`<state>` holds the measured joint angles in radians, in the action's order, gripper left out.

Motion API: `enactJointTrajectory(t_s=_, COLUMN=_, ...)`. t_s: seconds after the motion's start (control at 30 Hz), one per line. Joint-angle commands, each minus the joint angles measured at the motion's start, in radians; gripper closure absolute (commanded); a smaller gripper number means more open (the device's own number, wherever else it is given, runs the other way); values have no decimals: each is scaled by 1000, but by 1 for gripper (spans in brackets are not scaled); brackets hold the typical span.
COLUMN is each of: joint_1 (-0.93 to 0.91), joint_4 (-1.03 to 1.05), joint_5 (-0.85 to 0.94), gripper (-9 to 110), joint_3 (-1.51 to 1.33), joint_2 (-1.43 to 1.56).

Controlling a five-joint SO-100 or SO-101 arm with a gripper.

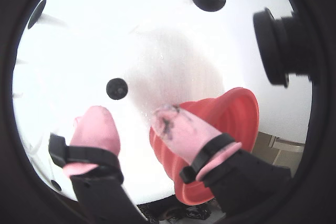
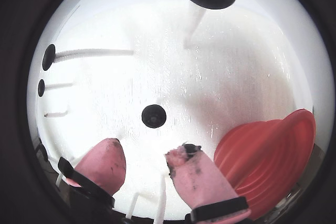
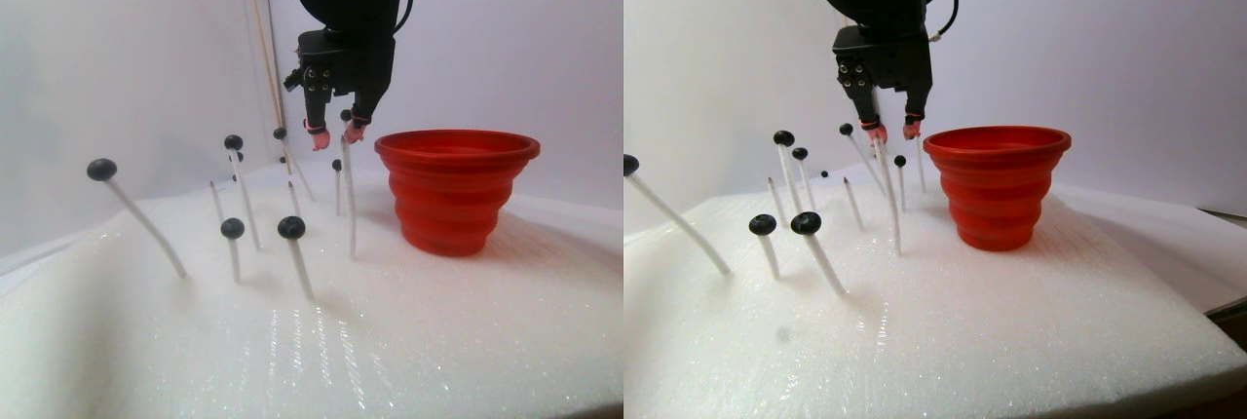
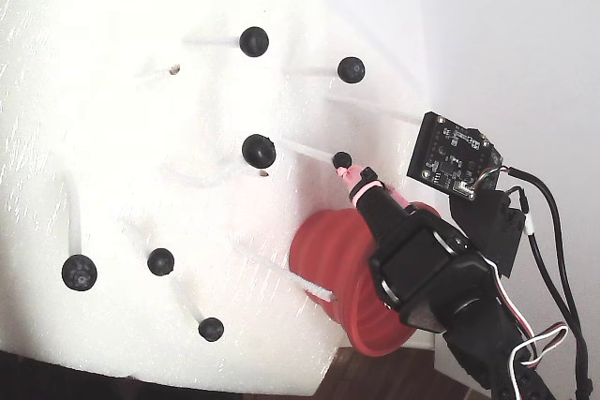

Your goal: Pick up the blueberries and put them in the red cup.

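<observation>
Seen from the wrist, the gripper (image 2: 144,163) hangs with fingers apart, empty. Just beyond, one of the blueberries (image 2: 154,116) sits on its stick, left of the cup (image 2: 273,156); farther berries look blurred.

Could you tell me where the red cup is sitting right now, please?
The red cup stands upright on the white foam, right of the stick-mounted blueberries in the stereo pair view. The gripper hovers just left of its rim.

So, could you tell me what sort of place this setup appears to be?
Probably a hobby test bench: a white foam slab against plain walls, blueberries mounted on thin white sticks, and a red cup beside them.
</observation>
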<state>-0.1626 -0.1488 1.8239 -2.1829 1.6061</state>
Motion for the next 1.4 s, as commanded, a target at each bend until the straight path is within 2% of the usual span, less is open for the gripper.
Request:
enactJointTrajectory(t_s=0.0, joint_1=6, joint_4=-37, joint_5=-9, gripper=84, joint_3=77, joint_2=11)
enactJointTrajectory(t_s=1.37, joint_1=29, joint_4=-176, joint_5=-9, gripper=84, joint_3=167, joint_2=-181)
